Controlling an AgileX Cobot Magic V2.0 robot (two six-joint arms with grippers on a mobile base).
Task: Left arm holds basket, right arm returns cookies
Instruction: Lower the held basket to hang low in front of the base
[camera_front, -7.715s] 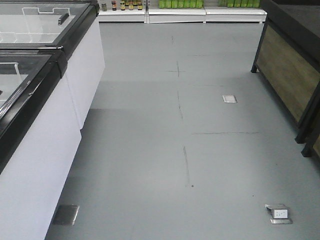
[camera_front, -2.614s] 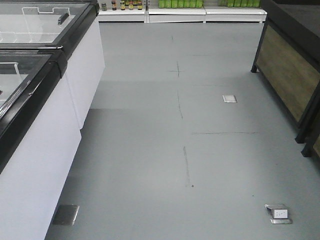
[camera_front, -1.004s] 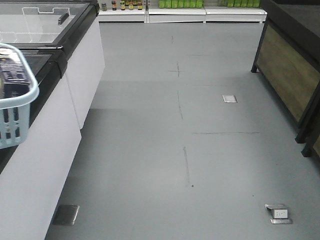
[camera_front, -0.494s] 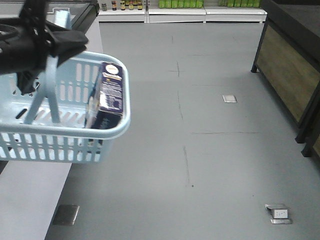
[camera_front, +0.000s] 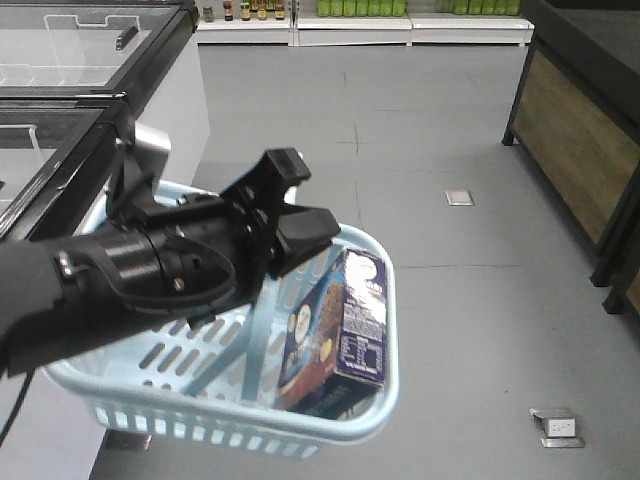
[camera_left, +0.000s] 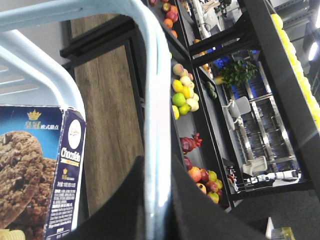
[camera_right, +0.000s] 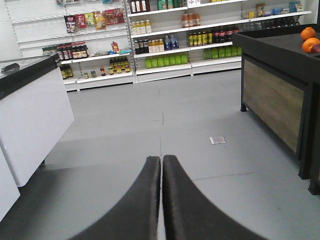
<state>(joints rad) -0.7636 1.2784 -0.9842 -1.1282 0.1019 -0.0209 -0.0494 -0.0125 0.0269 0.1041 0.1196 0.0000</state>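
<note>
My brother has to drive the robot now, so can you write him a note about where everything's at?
The left gripper is shut on the handle of the basket, which hangs above the floor.
The right gripper is shut and empty.
The cookies lean tilted inside the basket.
Done: basket lifted.
Left to do: the right gripper takes the cookies out and returns them.

Evenly lit from overhead, soft shadows on the floor (camera_right: 125, 150); slightly soft overall; glare streaking the basket (camera_left: 157, 150) handle close up.
</note>
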